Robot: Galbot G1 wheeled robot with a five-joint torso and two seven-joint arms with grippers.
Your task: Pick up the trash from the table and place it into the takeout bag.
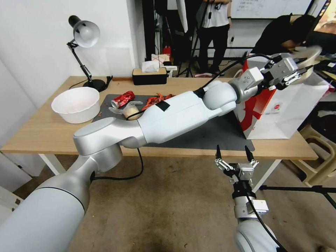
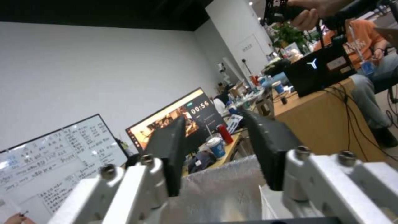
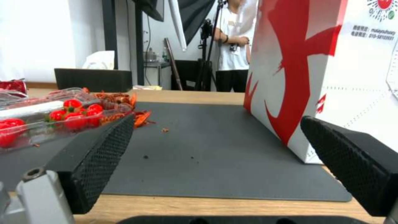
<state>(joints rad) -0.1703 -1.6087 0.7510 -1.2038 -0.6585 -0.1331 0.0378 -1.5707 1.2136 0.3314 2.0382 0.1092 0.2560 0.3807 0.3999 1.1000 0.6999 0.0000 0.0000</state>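
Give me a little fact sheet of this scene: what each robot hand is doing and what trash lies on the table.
left gripper: releasing beige round bowl, above the takeout bag
right gripper: open, idle, low before the table
takeout bag: upright, table's right end, partly on grey mat
trash on mat: crushed red can, clear plastic bag with pale lump
also on table: white bowl, desk lamp
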